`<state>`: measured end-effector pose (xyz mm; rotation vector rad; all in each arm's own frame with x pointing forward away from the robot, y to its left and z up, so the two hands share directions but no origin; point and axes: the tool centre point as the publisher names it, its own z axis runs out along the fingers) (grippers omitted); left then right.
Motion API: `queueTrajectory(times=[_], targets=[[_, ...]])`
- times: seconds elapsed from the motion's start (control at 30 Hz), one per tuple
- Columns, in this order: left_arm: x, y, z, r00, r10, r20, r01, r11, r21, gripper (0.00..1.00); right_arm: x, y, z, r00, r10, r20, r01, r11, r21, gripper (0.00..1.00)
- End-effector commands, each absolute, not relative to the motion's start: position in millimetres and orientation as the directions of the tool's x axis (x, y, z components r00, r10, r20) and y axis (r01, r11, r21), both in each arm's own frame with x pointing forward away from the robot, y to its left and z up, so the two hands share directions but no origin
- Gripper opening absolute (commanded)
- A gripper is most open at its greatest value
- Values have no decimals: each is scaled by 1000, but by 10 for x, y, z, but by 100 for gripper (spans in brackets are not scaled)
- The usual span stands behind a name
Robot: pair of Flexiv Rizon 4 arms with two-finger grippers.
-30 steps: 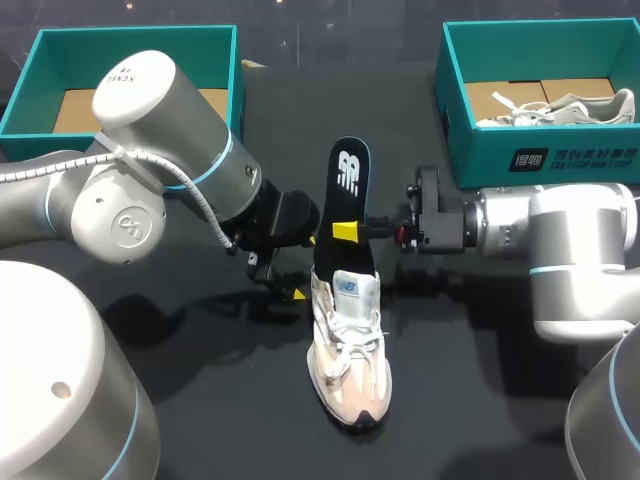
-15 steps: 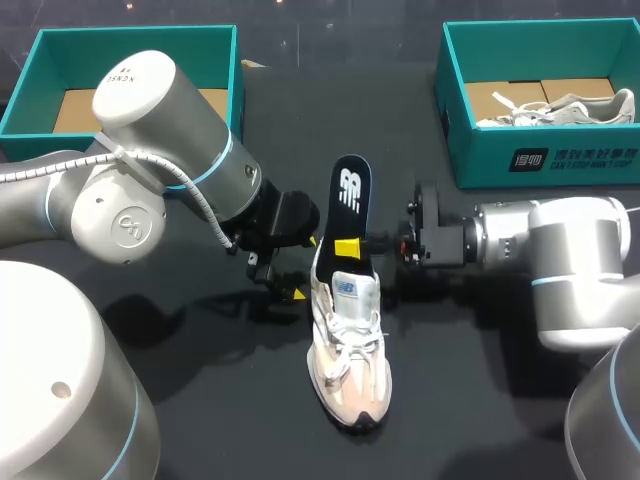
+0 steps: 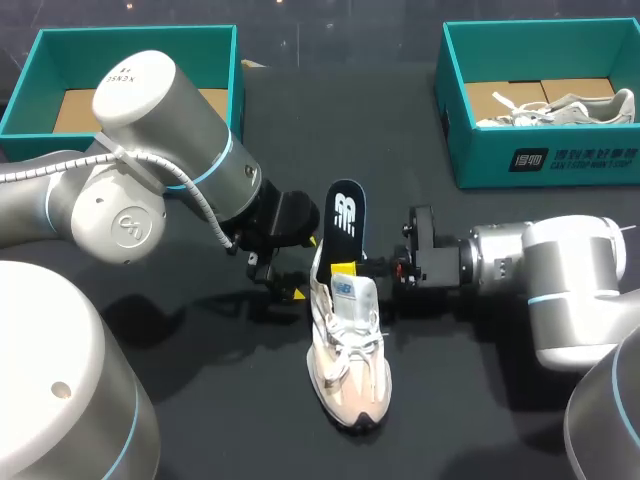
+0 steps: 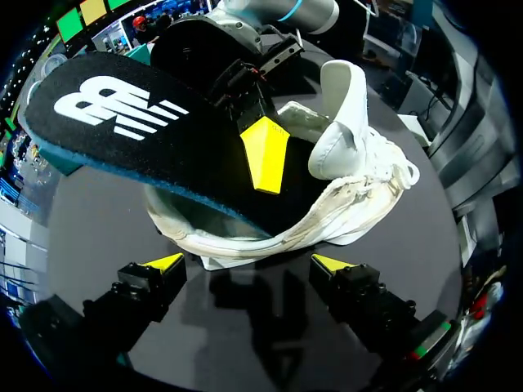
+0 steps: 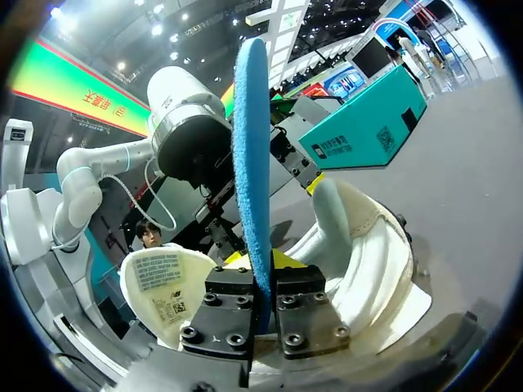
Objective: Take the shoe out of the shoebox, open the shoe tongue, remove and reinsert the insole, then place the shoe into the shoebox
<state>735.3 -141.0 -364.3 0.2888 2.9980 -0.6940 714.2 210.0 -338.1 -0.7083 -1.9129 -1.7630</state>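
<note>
Worktop [image 3: 235, 405]: black and matte, filling the head view from its lower edge up to the boxes.
Teal box [image 3: 545, 160]: upper right of the frame, open-topped, with black print on its near wall.
Cardboard liner [image 3: 585, 88]: brown, lying flat across that box's floor.
Spare shoe [image 3: 570, 108]: pale sneaker lying on its side on the liner, loose laces trailing toward the box's left wall.
</note>
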Motion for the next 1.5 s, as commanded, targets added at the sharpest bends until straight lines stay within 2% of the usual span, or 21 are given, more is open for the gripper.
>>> queueTrajectory(times=[0.03, 0.1, 0.2, 0.8, 0.87, 0.9, 0.93, 1.17, 1.5], targets=[[7352, -1407, -3651, -981, 170, -91, 193, 881, -432, 100, 7131, 2114, -3405, -770, 68, 634, 638, 63, 768, 0], [7352, -1407, -3651, -981, 170, -91, 193, 881, -432, 100, 7146, 2116, -3366, -778, 68, 624, 628, 69, 775, 23], [7352, -1407, -3651, -981, 170, -91, 193, 881, -432, 100, 7179, 2117, -3303, -793, 66, 606, 609, 77, 789, 36], [7352, -1407, -3651, -981, 170, -91, 193, 881, -432, 100, 7385, 2061, -3031, -842, 44, 537, 539, 103, 836, 28], [7352, -1407, -3651, -981, 170, -91, 193, 881, -432, 100, 7417, 2045, -3008, -844, 38, 535, 536, 100, 838, 22], [7352, -1407, -3651, -981, 170, -91, 193, 881, -432, 100, 7433, 2037, -3003, -843, 33, 536, 537, 96, 838, 15], [7352, -1407, -3651, -981, 170, -91, 193, 881, -432, 100, 7451, 2032, -3002, -841, 23, 540, 540, 93, 837, 0], [7352, -1407, -3651, -981, 170, -91, 193, 881, -432, 100, 7460, 2037, -3094, -815, -32, 579, 574, 95, 813, 0], [7352, -1407, -3651, -981, 170, -91, 193, 881, -432, 100, 7189, 2143, -3304, -764, -47, 644, 633, 144, 761, 0]])
